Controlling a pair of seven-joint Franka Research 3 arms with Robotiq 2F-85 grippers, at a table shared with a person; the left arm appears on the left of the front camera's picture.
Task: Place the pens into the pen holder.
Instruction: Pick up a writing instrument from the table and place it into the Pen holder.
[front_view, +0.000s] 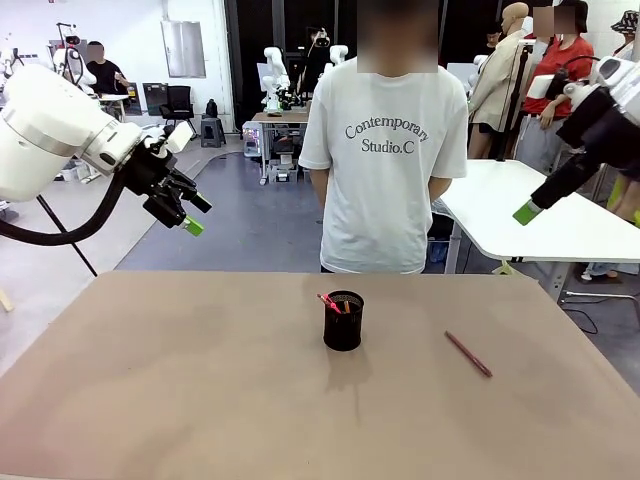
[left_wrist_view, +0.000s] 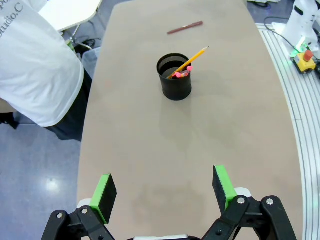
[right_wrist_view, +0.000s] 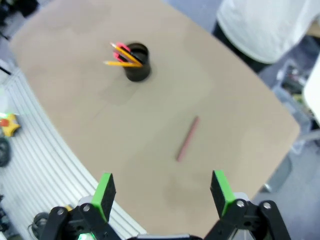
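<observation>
A black pen holder (front_view: 343, 320) stands near the middle of the tan table (front_view: 200, 380), with four pens leaning in it: two yellow-orange pens (left_wrist_view: 192, 58) and two with pink-red ends (left_wrist_view: 183, 74). In the right wrist view the holder (right_wrist_view: 137, 63) has them sticking out to its left. The dark red-maroon pen (front_view: 468, 354) lies flat on the table to the holder's right (left_wrist_view: 184, 27) (right_wrist_view: 187, 138). My left gripper (front_view: 190, 217) hangs open high above the table's left side (left_wrist_view: 162, 192). My right gripper (right_wrist_view: 162, 192) is open, raised at the far right, one green pad (front_view: 527, 211) showing.
A person in a white T-shirt (front_view: 385, 150) stands at the table's far edge behind the holder, hands behind the back. A white table (front_view: 540, 215) stands beyond at the right. A yellow and red button box (left_wrist_view: 304, 57) sits off the table's edge.
</observation>
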